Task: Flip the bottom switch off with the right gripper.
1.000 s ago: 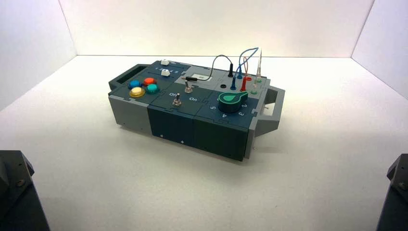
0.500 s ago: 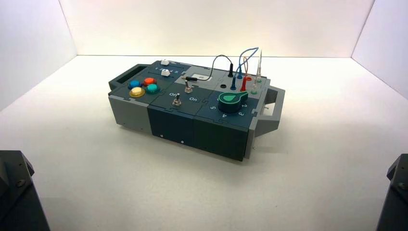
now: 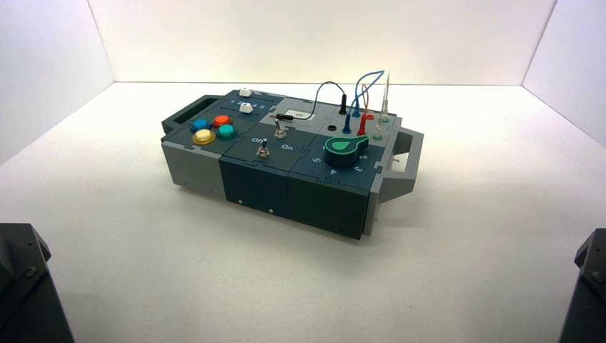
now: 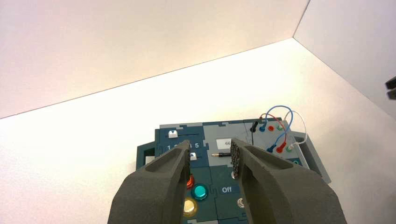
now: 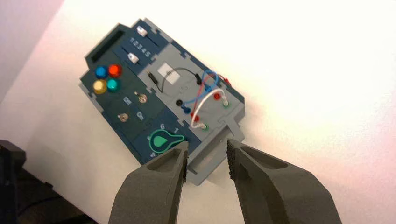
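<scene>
- High view: the box (image 3: 286, 161) stands turned on the white table (image 3: 464, 236). The bottom switch (image 3: 263, 149) sits on its dark teal front tile, between the coloured buttons (image 3: 213, 129) and the green knob (image 3: 343, 150). Parts of both arms show at the lower corners.
- Left wrist view: the left gripper (image 4: 210, 156) hangs above the box's button side, fingers parted, holding nothing.
- Right wrist view: the right gripper (image 5: 207, 156) hovers high over the box's handle end, jaws apart and empty, well away from the bottom switch (image 5: 123, 117).
</scene>
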You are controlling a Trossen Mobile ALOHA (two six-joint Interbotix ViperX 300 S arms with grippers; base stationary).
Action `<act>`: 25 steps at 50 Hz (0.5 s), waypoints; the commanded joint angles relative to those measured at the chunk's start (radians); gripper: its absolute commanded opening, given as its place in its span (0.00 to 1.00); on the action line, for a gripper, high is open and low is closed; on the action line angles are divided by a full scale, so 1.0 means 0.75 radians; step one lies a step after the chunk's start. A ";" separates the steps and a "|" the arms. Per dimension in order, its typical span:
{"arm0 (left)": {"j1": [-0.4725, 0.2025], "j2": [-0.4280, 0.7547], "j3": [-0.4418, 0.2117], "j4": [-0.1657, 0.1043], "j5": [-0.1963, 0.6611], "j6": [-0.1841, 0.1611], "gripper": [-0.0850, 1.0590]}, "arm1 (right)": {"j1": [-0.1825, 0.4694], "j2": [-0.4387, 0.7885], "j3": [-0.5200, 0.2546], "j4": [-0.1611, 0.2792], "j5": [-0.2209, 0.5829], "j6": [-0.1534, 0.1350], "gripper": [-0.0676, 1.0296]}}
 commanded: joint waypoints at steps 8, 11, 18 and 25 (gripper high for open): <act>-0.010 0.012 0.006 -0.012 -0.016 0.004 0.49 | 0.002 0.010 0.043 0.010 -0.049 0.004 0.48; -0.022 0.006 0.020 -0.014 -0.016 0.004 0.49 | 0.002 0.018 0.055 0.010 -0.047 0.004 0.48; -0.035 -0.010 0.039 -0.016 -0.039 0.004 0.49 | 0.002 0.053 0.084 0.012 -0.049 0.016 0.48; -0.033 -0.041 0.041 -0.016 -0.053 0.004 0.49 | 0.004 0.119 0.112 0.012 -0.057 0.025 0.48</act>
